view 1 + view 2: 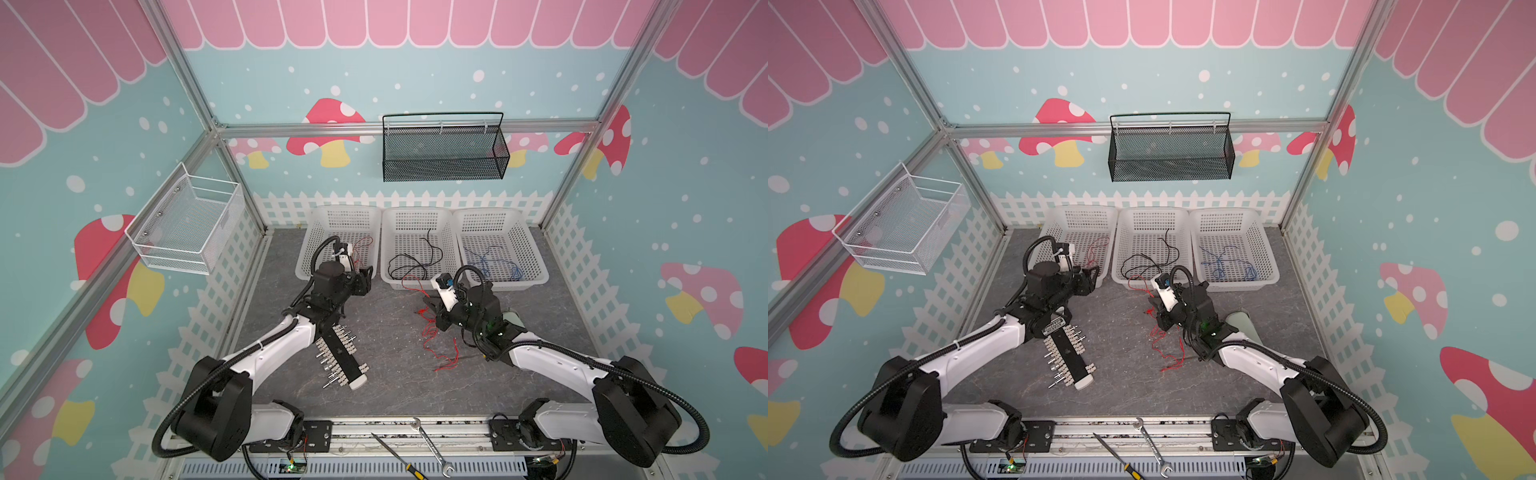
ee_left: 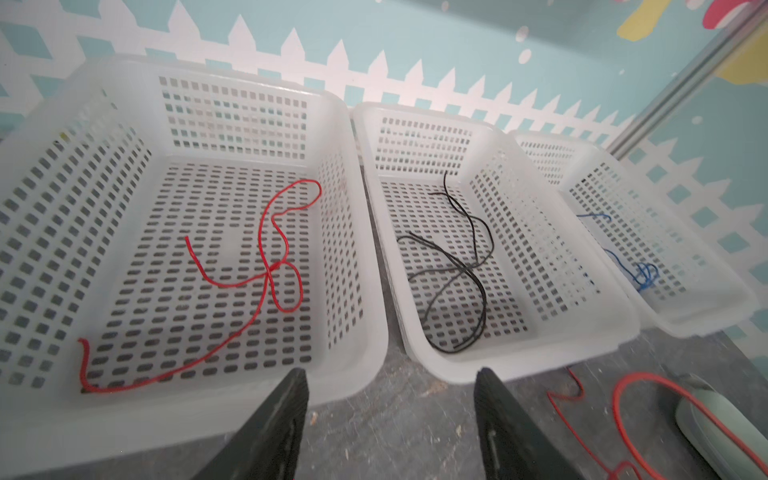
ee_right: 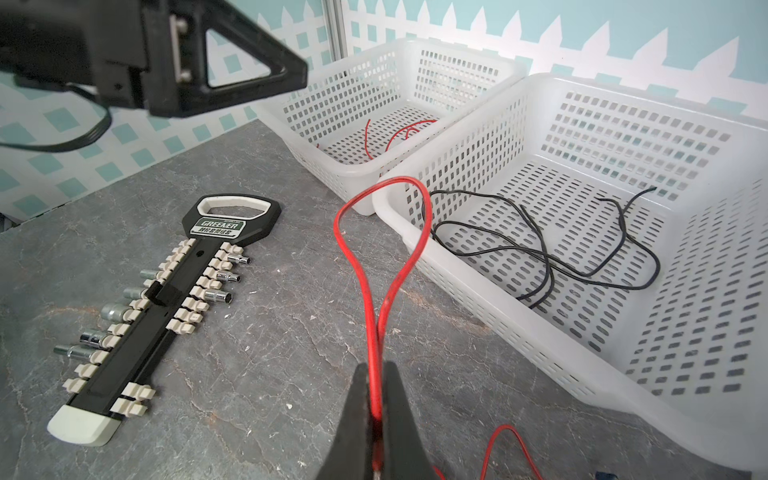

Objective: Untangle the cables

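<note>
Now right hand (image 3: 376,399) pinches a red cable (image 3: 353,232), left hand (image 2: 390,378) spread empty; next it likely goes in the eleven-o'clock basket (image 1: 345,208).

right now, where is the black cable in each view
In a top view: black cable on the middle basket floor.
In a top view: black cable, same basket.
Left wrist view: black cable in that basket, past the left gripper.
Right wrist view: black cable in that basket, past the red cable the right gripper holds.
Shared landmark: the middle basket.
</note>
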Tool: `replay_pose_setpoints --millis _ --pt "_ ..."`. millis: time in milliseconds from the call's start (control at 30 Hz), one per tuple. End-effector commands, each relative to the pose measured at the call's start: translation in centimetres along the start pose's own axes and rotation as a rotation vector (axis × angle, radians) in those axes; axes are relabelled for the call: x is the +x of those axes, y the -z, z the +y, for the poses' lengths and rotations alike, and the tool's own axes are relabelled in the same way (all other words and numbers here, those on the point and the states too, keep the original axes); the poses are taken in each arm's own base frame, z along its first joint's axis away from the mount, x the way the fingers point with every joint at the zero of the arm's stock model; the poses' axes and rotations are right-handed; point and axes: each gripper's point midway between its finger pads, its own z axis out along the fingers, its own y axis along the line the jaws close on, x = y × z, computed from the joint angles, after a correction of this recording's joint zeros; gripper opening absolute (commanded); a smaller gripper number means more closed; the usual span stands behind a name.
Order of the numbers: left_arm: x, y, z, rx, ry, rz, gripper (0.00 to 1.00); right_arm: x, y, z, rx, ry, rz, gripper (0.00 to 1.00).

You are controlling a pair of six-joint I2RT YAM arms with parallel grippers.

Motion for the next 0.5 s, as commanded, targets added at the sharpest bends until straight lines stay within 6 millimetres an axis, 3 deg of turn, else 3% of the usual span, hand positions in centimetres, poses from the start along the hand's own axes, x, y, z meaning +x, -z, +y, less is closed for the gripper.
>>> replay_pose_setpoints --millis 0,200,333,467 --pt "1.3 1.6 -2.0 0.112 0.01 -0.001 0.64 -1.7 -0.6 0.3 -0.02 0.047 -0.04 0.0" --pt "4.0 3.7 -6.5 0.303 -0.057 0.049 0.64 -2.7 -1.4 0.7 -0.052 0.052 -0.056 0.0" --pt "4.0 4.8 -9.9 0.45 -0.047 0.02 0.63 -3.4 -1.7 1.1 -0.083 0.056 -0.069 0.02" --pt "3.4 4.9 -11.9 0.524 -0.025 -0.035 0.64 -3.9 -1.8 1.9 -0.132 0.051 -0.092 0.02"
